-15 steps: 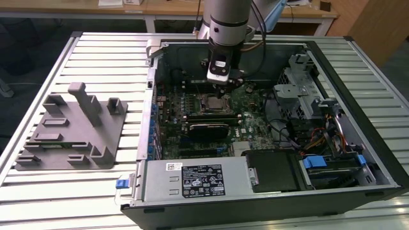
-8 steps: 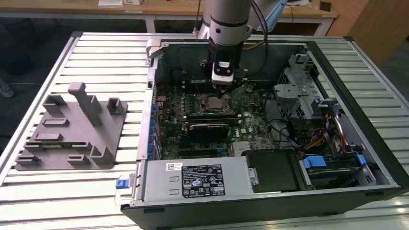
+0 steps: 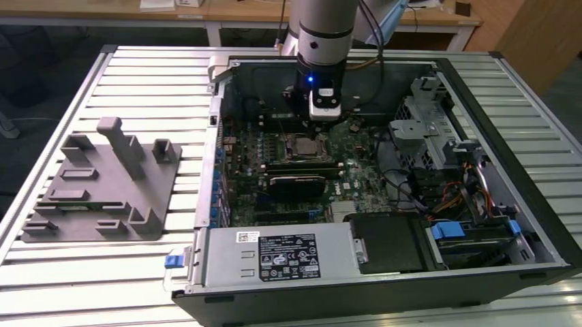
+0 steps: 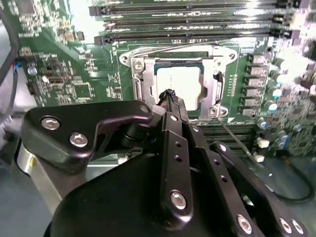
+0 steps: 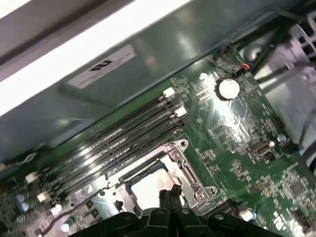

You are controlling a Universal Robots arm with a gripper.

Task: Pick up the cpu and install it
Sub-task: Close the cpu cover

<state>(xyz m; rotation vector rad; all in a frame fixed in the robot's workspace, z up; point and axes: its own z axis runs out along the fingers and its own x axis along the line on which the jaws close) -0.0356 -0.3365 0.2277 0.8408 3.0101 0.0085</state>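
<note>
Silver cpu [image 4: 178,81] is seen lying in the socket [image 4: 139,86], the pincer [image 4: 169,95] closed empty just above it. The socket could be damaged if seating were skewed.

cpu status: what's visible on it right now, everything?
The cpu is a flat square chip with a shiny silver-grey metal top. It lies level inside the metal-framed socket on the green motherboard. The gripper, shut, is over one edge of it; whether they touch cannot be told.
</note>
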